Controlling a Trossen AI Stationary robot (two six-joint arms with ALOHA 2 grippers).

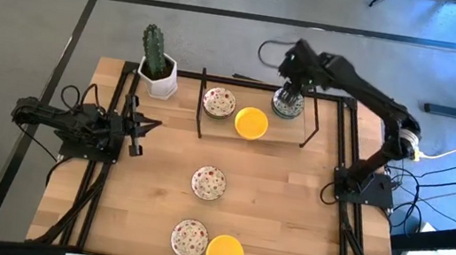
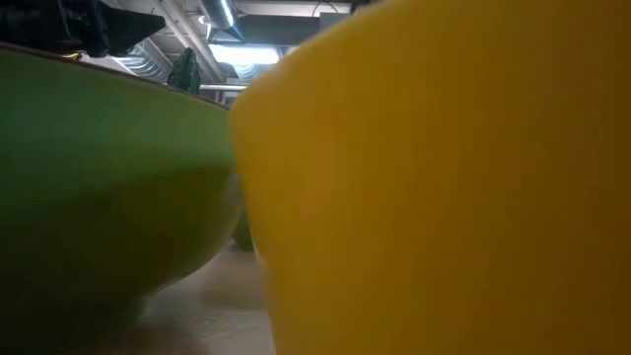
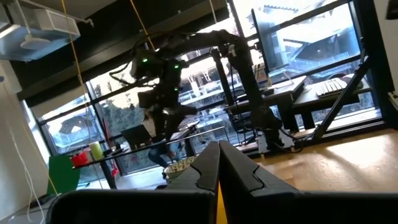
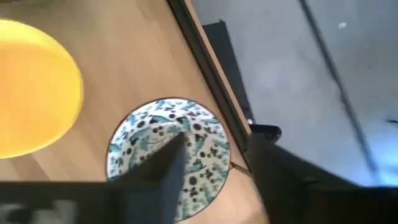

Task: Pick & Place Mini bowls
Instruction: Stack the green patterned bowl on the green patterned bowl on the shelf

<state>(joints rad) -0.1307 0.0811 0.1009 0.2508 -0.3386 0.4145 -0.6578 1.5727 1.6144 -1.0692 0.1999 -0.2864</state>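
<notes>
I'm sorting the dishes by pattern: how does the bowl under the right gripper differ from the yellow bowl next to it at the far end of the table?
The patterned bowl is white with green-grey speckles; the yellow bowl is plain. The patterned bowl sits near the table's far edge, with the right gripper still above it, fingers open; the yellow bowl sits further in and nothing touches it. Both are small, round, shallow and upright on the wood.

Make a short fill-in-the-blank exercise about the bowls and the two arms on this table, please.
1. The right end effector is over the bowl with the ____ pattern.
2. Beside that bowl sits a plain ____ bowl.
3. The left end effector waits at the table's left edge, its fingers ____.
4. The cactus stands in a ____ pot.

Missing words: green-grey; yellow; shut; white
</notes>
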